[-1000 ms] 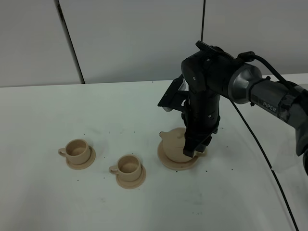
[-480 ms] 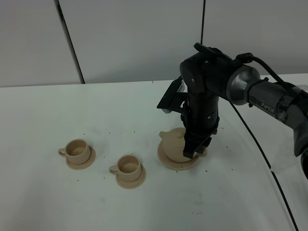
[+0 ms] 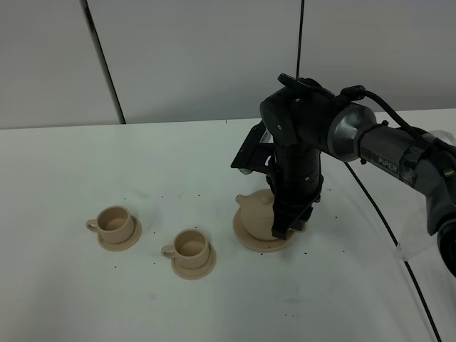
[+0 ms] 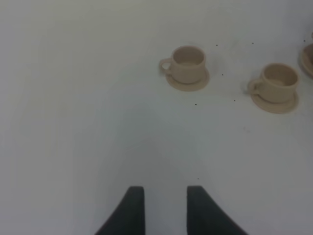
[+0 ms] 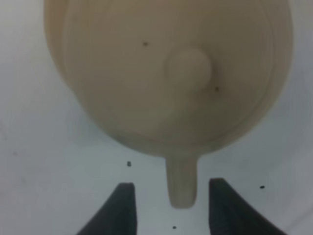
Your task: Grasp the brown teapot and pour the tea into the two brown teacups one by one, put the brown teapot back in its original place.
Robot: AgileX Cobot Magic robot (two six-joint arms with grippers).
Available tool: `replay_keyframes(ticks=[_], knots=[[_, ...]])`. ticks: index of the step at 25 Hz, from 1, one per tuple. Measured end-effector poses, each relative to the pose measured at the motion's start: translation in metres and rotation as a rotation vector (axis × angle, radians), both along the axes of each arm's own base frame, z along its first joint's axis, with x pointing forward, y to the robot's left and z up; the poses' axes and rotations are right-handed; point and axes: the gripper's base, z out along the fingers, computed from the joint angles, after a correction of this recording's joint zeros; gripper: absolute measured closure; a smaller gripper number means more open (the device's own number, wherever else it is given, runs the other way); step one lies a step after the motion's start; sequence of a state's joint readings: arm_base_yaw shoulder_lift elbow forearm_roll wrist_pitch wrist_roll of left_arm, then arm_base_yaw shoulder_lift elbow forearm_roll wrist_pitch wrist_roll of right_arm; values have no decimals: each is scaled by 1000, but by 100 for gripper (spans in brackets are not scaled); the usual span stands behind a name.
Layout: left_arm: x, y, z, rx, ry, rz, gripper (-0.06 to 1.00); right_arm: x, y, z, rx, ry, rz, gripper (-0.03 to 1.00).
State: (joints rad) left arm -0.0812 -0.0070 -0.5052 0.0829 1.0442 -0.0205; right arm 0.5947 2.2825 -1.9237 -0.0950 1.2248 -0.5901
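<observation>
The brown teapot (image 3: 256, 212) stands on its wide saucer, the original place (image 3: 251, 241), right of centre on the table. My right gripper (image 3: 286, 226) hangs down over the pot's handle side. In the right wrist view the teapot (image 5: 166, 73) fills the picture, and its loop handle (image 5: 182, 182) lies between the open fingers (image 5: 122, 205) without touching them. The two brown teacups (image 3: 115, 221) (image 3: 191, 244) sit on small saucers to the left. Both also show as teacups (image 4: 188, 63) (image 4: 279, 81) ahead of my left gripper (image 4: 165, 191), which is slightly open and holds nothing.
The white table (image 3: 85, 164) runs back to a grey panelled wall. A black cable (image 3: 377, 214) trails over the table to the right of the arm. Small dark specks dot the surface around the saucers.
The right arm has shifted slightly to the left over the teapot, with its jaws as wide as before. Teapot and cups have not moved.
</observation>
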Motion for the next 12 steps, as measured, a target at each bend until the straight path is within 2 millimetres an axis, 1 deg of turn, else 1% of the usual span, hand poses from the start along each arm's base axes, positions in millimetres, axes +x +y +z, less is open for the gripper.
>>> replay_keyframes(ticks=[5, 12], knots=[[0, 0, 0, 1, 0, -1, 66, 2, 1, -5, 0, -5, -4, 62], [0, 0, 0, 1, 0, -1, 66, 3, 2, -5, 12, -22, -3, 62]])
